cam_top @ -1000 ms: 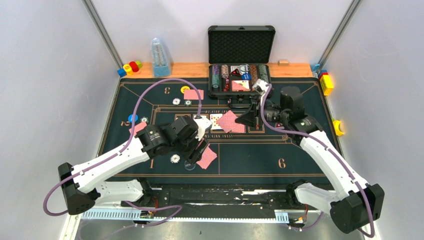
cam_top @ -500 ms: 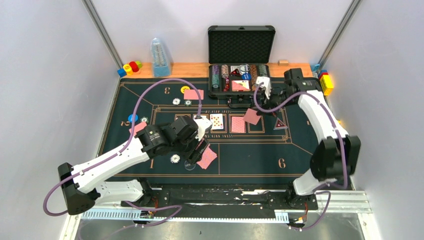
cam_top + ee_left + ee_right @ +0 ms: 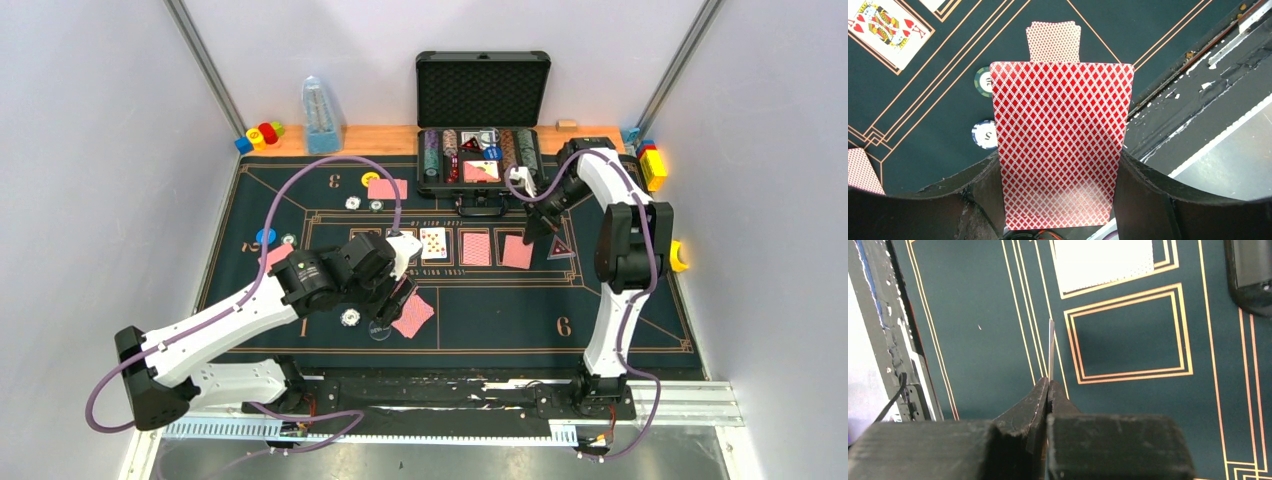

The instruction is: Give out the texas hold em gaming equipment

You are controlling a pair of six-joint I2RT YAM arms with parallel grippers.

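My left gripper (image 3: pixel 397 300) hovers over the near-left part of the green poker mat (image 3: pixel 500 310). In the left wrist view its jaws (image 3: pixel 1059 157) are shut on the side edges of red-backed playing cards (image 3: pixel 1060 145). Below them lie a red-backed card (image 3: pixel 1053 41), a green chip (image 3: pixel 983 81) and a white chip (image 3: pixel 984 134). My right gripper (image 3: pixel 537 228) is at the right end of the centre row, shut (image 3: pixel 1049 382) on a single card seen edge-on (image 3: pixel 1051 347). That card (image 3: pixel 517 252) hangs over the row beside another red-backed card (image 3: pixel 476 248) and a face-up one (image 3: pixel 433 243).
An open black case (image 3: pixel 483 120) with chips and cards stands at the back. Spot 3 has a yellow disc (image 3: pixel 370 180) and a card (image 3: pixel 387 189); spot 2 has a blue disc (image 3: pixel 265 237). Toy blocks (image 3: pixel 262 134) and a clear blue bottle-like object (image 3: pixel 320 115) sit on the back ledge.
The right arm has folded back and to the right, carrying its card along the centre row from the middle to the right end. The left arm and its cards have not moved.
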